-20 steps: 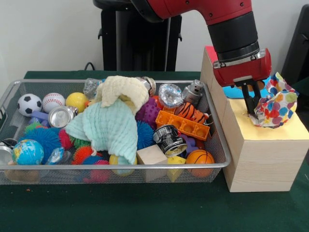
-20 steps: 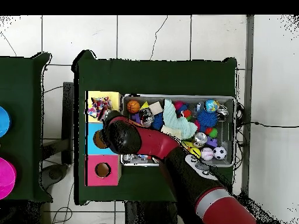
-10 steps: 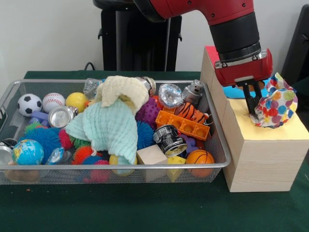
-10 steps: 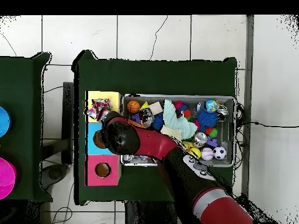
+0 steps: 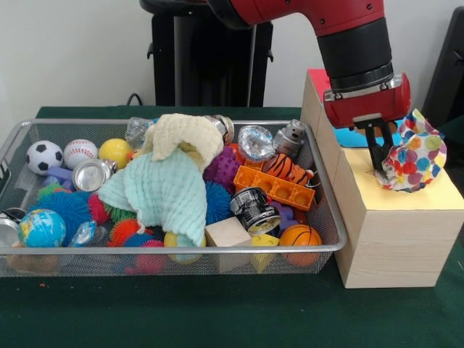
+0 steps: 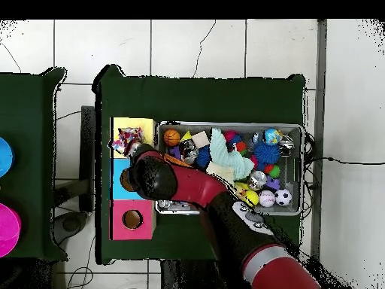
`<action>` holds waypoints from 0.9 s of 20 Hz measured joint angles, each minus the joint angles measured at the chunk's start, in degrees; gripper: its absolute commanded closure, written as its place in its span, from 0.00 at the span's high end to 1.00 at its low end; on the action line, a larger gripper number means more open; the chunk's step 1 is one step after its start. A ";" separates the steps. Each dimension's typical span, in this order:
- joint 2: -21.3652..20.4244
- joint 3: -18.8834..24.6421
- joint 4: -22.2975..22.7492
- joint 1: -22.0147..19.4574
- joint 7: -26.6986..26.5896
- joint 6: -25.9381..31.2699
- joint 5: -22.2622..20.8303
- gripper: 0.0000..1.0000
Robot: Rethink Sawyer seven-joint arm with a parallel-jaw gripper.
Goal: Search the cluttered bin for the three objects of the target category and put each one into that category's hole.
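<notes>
The red and black arm (image 5: pixel 341 36) reaches down over the wooden box (image 5: pixel 391 239), and the gripper (image 5: pixel 377 154) sits right at the yellow face (image 5: pixel 428 197), its dark tip touching down beside 1 patterned fabric bundle (image 5: pixel 413 159). The bundle, white with red, blue, yellow and green dots, rests on that yellow face, pressed against the jaws; whether the jaws are clenched on it or released I cannot tell, though two dark fingers show. The hole itself is hidden under bundle and gripper. From overhead, the bundle (image 6: pixel 126 140) lies on the yellow end of the box (image 6: pixel 134 128). To the side, the wire-mesh bin (image 5: pixel 14 138) sits on the green surface (image 5: pixel 217 319), packed with balls, cans, a mint-green cloth (image 5: pixel 163 192) and a cream cloth (image 5: pixel 185 138) on top.
</notes>
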 measured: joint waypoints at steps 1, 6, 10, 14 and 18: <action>-0.19 -0.48 0.00 0.45 0.00 0.07 0.18 0.00; -1.17 -2.41 0.07 1.64 0.00 1.61 0.67 0.00; -2.38 -4.80 0.17 2.69 0.00 4.70 0.84 0.00; -3.57 -6.93 0.40 3.46 0.00 7.33 0.80 0.00; -4.04 -8.32 0.84 3.58 0.00 8.58 0.79 0.00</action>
